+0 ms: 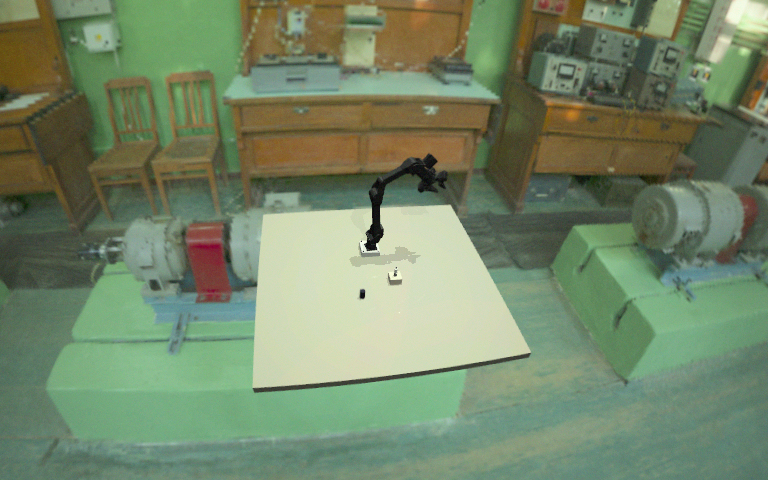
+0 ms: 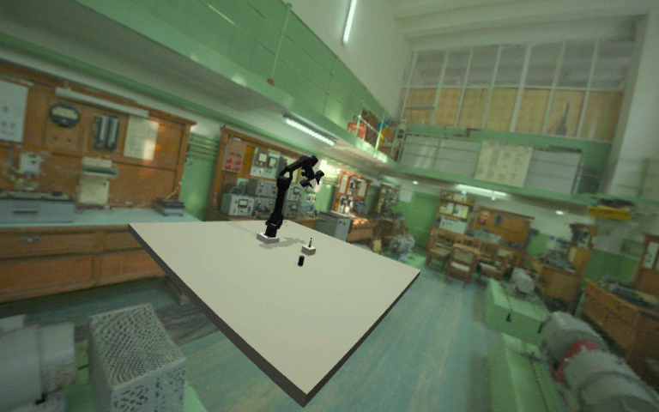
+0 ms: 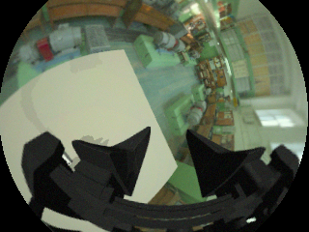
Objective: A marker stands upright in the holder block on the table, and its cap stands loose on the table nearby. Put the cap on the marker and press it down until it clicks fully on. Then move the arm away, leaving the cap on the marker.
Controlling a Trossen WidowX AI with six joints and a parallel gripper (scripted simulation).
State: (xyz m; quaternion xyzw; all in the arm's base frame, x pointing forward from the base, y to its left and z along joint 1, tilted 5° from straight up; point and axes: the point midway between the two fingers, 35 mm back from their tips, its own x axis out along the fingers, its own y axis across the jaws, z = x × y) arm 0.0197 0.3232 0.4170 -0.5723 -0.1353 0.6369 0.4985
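Hand (image 1: 434, 182) half-open, empty, high above cream tabletop (image 1: 317, 339). Small black cylindrical plastic cap (image 1: 361, 293) far below: probably light, rigid, tippable; grip mid-sides.

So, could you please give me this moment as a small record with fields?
arm: raised above the table, bent over to the right from its base
gripper: partly open, nothing between the fingers, high in the air
cap: black, standing loose on the table, apart from the holder
marker: upright in the holder block, uncapped
cap to gripper: far apart, no contact
task stage: cap not yet picked up
wrist view: shows table edge and room, neither cap nor marker
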